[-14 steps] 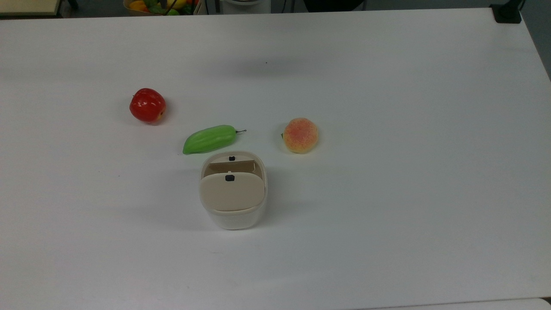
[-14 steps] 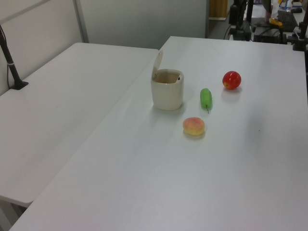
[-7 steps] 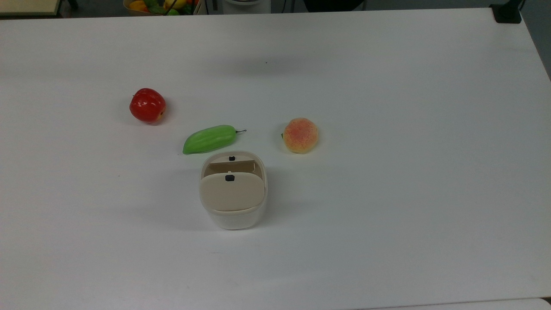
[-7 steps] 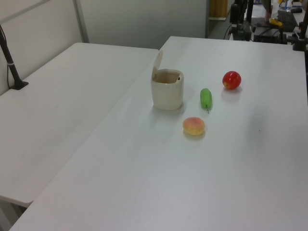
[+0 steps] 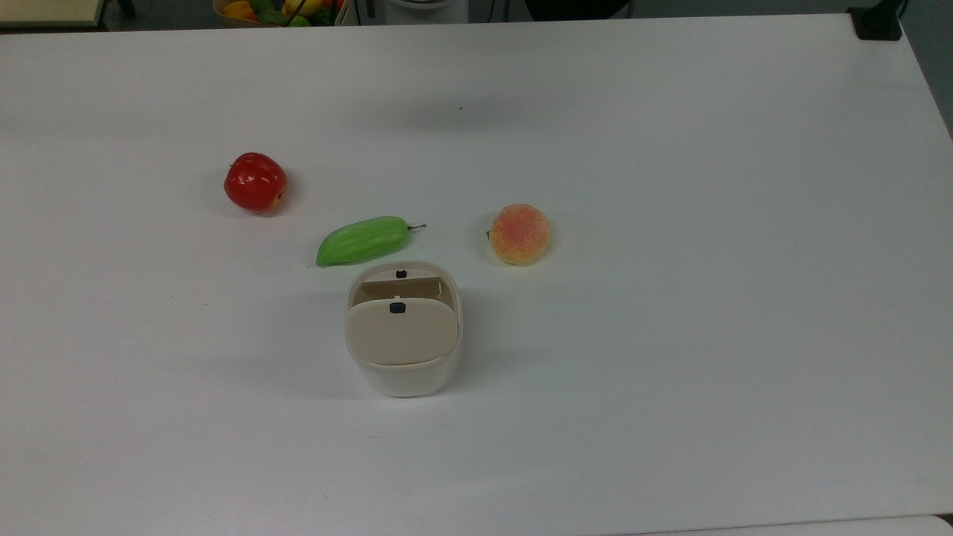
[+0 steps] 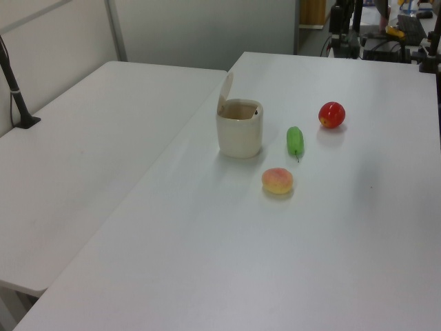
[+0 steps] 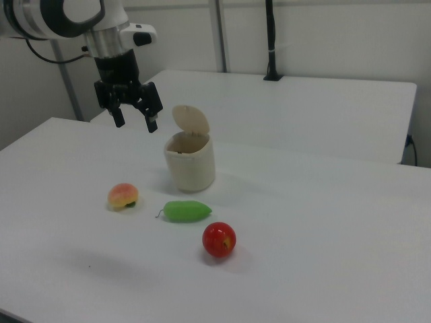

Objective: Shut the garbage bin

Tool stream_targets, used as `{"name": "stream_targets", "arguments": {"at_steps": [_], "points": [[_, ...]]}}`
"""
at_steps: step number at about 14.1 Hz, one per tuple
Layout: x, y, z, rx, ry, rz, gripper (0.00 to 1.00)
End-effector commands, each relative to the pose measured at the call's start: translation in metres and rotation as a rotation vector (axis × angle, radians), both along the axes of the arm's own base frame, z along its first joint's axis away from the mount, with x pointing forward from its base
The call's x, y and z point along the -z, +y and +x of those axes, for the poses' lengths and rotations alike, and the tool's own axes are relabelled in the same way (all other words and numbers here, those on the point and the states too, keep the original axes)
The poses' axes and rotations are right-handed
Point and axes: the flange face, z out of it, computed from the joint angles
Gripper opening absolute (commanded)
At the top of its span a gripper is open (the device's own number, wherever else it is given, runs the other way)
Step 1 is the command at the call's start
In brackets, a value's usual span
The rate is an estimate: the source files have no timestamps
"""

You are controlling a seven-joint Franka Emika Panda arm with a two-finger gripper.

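The garbage bin (image 5: 403, 327) stands upright near the middle of the white table (image 5: 670, 298), its beige lid (image 5: 401, 330) swung up on its hinge and standing nearly vertical, so the mouth is open. In the right view the bin (image 7: 190, 161) shows its lid (image 7: 191, 120) raised at the back, tilting slightly over the opening. In the left view the bin (image 6: 240, 128) sits close to the table's edge on the left view's left, just by a second white table (image 6: 83, 158) alongside.

3 toy fruits and vegetables lie around it. A green pepper-shaped vegetable (image 5: 362, 240) rests just beside the bin's open side without touching it, a peach (image 5: 520, 234) lies near it toward the top view's right, and a red apple (image 5: 255, 182) sits farther off toward the top view's left.

My gripper (image 7: 134, 116) hangs in the air in the right view, up and to the right view's left of the lid, apart from it. My 2 fingers are spread with a plain gap between them and hold nothing. My arm (image 7: 67, 17) reaches in from the right view's upper left.
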Motion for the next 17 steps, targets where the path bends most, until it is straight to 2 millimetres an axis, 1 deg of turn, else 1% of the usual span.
{"name": "stream_targets", "arguments": {"at_steps": [1, 4, 6, 7, 8, 9, 10, 11, 14, 17], "points": [[-0.002, 0.000, -0.011, 0.008, 0.020, 0.001, 1.00], [-0.002, -0.001, -0.012, 0.012, 0.021, 0.001, 1.00], [0.000, 0.000, -0.012, 0.002, 0.034, 0.001, 0.84], [0.001, 0.000, -0.013, 0.000, 0.042, 0.002, 0.55], [0.001, 0.000, -0.013, 0.000, 0.042, 0.004, 0.37], [0.002, 0.001, -0.012, -0.002, 0.044, 0.004, 0.14], [0.002, 0.001, -0.012, -0.002, 0.044, 0.004, 0.03], [0.002, 0.001, -0.012, -0.002, 0.044, 0.004, 0.00], [0.004, 0.001, -0.011, -0.002, 0.047, 0.004, 0.00], [0.009, 0.003, -0.004, 0.003, 0.040, 0.007, 0.00]]}}
